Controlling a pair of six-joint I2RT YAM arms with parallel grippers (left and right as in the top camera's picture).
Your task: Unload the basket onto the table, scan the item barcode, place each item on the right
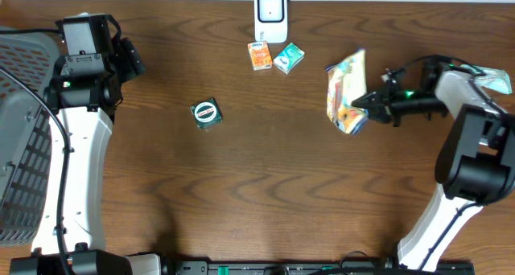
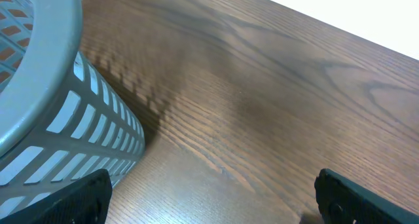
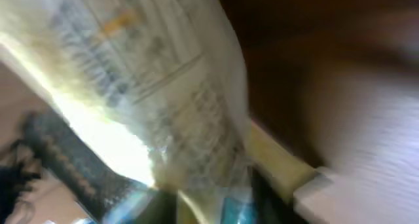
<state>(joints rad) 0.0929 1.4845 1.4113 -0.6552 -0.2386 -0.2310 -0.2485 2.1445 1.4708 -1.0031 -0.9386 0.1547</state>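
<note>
Overhead: the right arm [image 1: 471, 146] reaches in from the table's [image 1: 265, 203] right side, elbow bent, forearm laid level, its jaws pointing at a snack packet [image 1: 346, 90]. The packet, crinkled foil printed in yellow, blue and white, sits right at the jaw tips. Whether the right jaws are gripping it or released cannot be told. Seen from the right wrist camera, the packet [image 3: 144, 73] fills the frame in a blur, pale with lines of fine print, directly ahead of the jaws. A white scanner [image 1: 270, 16] stands well apart from the right jaws at the table's far edge, with an orange carton [image 1: 258, 55] and a teal carton [image 1: 288, 59] just in front of it. The left arm [image 1: 80, 138] stands folded at the opposite side, its jaws spread wide with nothing between them and a grey slatted basket [image 2: 39, 67] just beside them. A small green pack [image 1: 206, 113] lies on the table between the two arms, apart from both sets of jaws.
</note>
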